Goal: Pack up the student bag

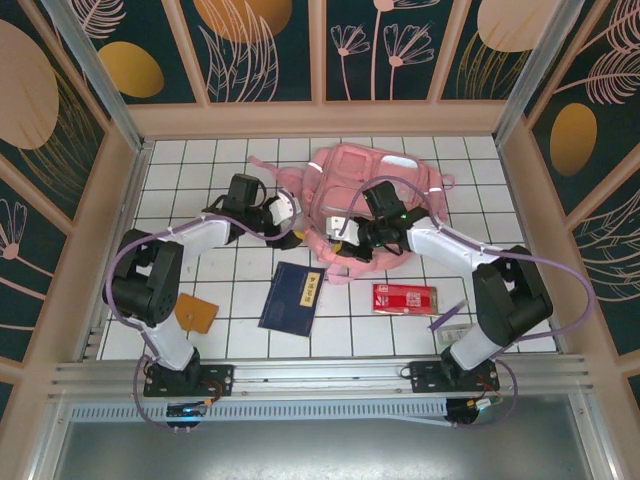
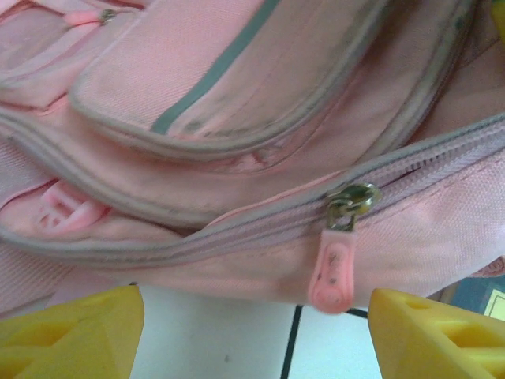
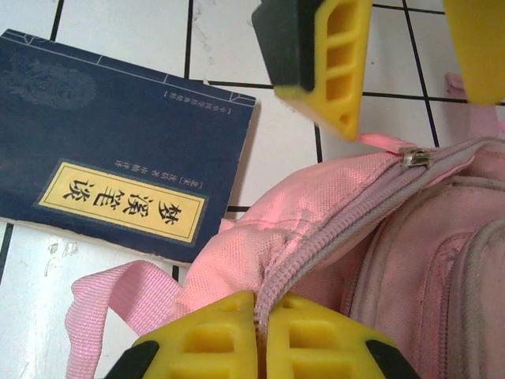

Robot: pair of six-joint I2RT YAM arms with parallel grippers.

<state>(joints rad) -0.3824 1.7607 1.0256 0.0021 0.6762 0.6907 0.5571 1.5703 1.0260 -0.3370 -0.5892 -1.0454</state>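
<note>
The student bag point(image 1: 385, 180) lies flat at the back middle of the tiled table, a large pink backpack with grey-edged zips. My left gripper point(image 1: 295, 232) is at its near-left edge. In the left wrist view it is open point(image 2: 256, 335), with the pink zipper pull point(image 2: 335, 272) hanging just ahead between the yellow fingers point(image 2: 71, 332), untouched. My right gripper point(image 1: 340, 243) is shut point(image 3: 258, 339) on the bag's zipper seam point(image 3: 316, 237) at the near corner. The zip's metal slider point(image 3: 413, 155) sits further along that seam, under the left gripper's fingers point(image 3: 331, 63).
A dark blue book point(image 1: 290, 295) with a yellow label lies just in front of the bag, also seen as the book point(image 3: 110, 181) beside a loose pink strap point(image 3: 110, 304). A red packet point(image 1: 405, 297), a pen point(image 1: 450, 316) and a brown item point(image 1: 197, 313) lie nearer the front.
</note>
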